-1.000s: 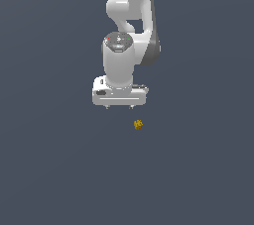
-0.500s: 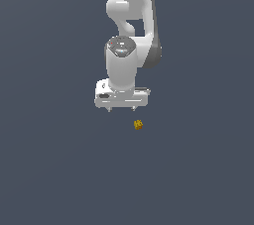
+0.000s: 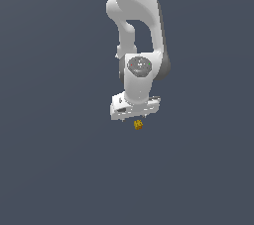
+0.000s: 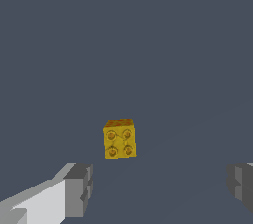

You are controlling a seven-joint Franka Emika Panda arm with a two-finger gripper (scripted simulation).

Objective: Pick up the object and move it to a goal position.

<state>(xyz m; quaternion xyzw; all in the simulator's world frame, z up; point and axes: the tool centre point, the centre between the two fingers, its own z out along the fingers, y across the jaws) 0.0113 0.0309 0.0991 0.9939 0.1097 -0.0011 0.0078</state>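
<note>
The object is a tiny yellow-orange cube [image 3: 138, 125] with darker orange spots, lying on the dark grey floor. In the wrist view the cube [image 4: 120, 139] shows four round spots on its face. My white gripper [image 3: 133, 119] hangs just above the cube, pointing down. The jaws are open and empty. In the wrist view the gripper [image 4: 160, 181] shows two grey fingertips [image 4: 78, 188] wide apart, with the cube a little ahead of the gap and nearer to one finger. Nothing touches the cube.
A plain dark grey floor [image 3: 59, 169] fills both views. The white arm [image 3: 134, 16] rises above the gripper. No goal marker shows.
The gripper has moved down and toward the exterior view's right, ending close above the cube. The cube has not moved. The jaws stay open.
</note>
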